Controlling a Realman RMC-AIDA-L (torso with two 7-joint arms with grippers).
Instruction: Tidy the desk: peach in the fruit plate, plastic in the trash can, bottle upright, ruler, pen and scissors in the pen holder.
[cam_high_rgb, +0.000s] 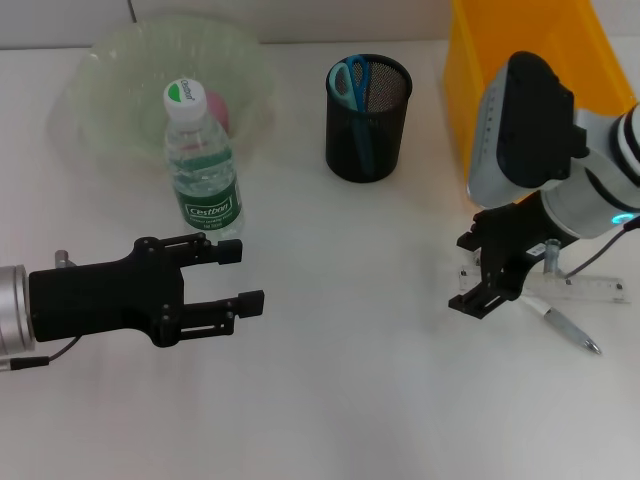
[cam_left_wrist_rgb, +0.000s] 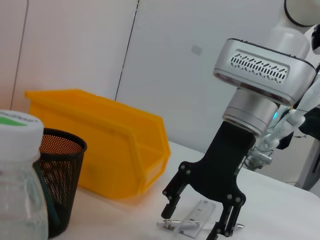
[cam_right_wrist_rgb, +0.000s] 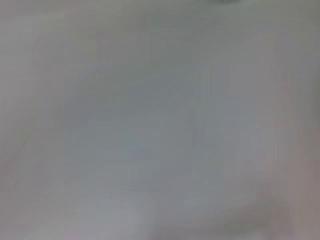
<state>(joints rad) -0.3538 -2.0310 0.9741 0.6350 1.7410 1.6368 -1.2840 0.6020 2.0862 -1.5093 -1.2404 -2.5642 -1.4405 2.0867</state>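
The clear bottle (cam_high_rgb: 203, 165) with a green label stands upright in front of the translucent green fruit plate (cam_high_rgb: 110, 75), where the pink peach (cam_high_rgb: 219, 110) lies. The black mesh pen holder (cam_high_rgb: 368, 125) holds the teal-handled scissors (cam_high_rgb: 349, 80). A clear ruler (cam_high_rgb: 590, 290) and a pen (cam_high_rgb: 566, 327) lie on the table at the right. My right gripper (cam_high_rgb: 470, 273) is open and low, its fingers straddling the ruler's (cam_left_wrist_rgb: 197, 220) near end. Below the bottle, my left gripper (cam_high_rgb: 243, 276) is open and holds nothing. The plastic is out of view.
The yellow trash can (cam_high_rgb: 520, 70) stands at the back right, just behind my right arm. In the left wrist view it (cam_left_wrist_rgb: 100, 140) sits behind the pen holder (cam_left_wrist_rgb: 57, 185) and the bottle (cam_left_wrist_rgb: 20, 185). The right wrist view shows only blur.
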